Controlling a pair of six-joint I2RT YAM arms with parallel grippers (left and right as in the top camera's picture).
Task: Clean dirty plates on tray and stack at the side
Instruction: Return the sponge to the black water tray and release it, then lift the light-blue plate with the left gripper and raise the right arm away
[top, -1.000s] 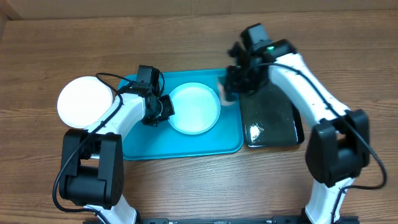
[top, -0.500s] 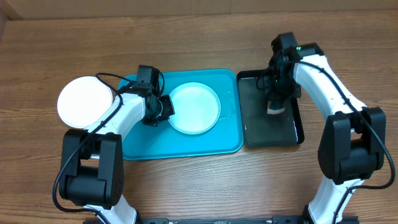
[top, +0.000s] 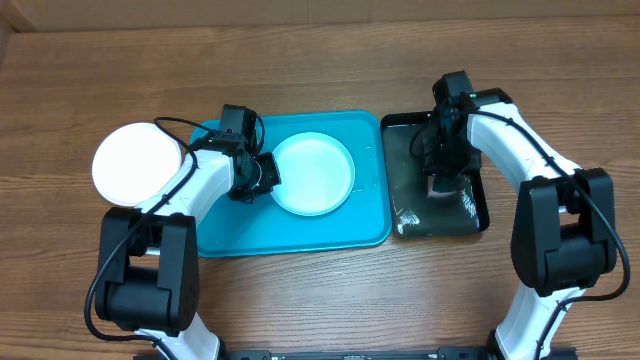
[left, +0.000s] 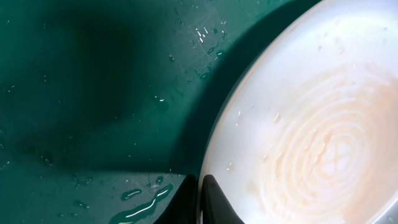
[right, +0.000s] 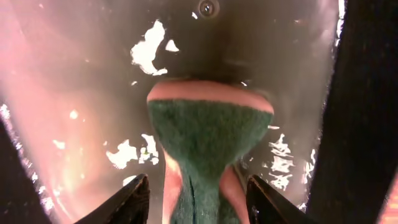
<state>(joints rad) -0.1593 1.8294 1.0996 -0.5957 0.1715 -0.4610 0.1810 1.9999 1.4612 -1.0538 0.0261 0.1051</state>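
The left gripper (top: 266, 177) pinched the rim of the smeared plate (top: 315, 175), which lay to the right; the white plate (top: 135, 163) lay to its left.

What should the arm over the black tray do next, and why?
Probably lift the right end effector straight up, clear of the sponge. Its jaws stand apart from the sponge, which sits on the black tray, so the sponge looks let go. The left end effector already grips the plate by its rim.
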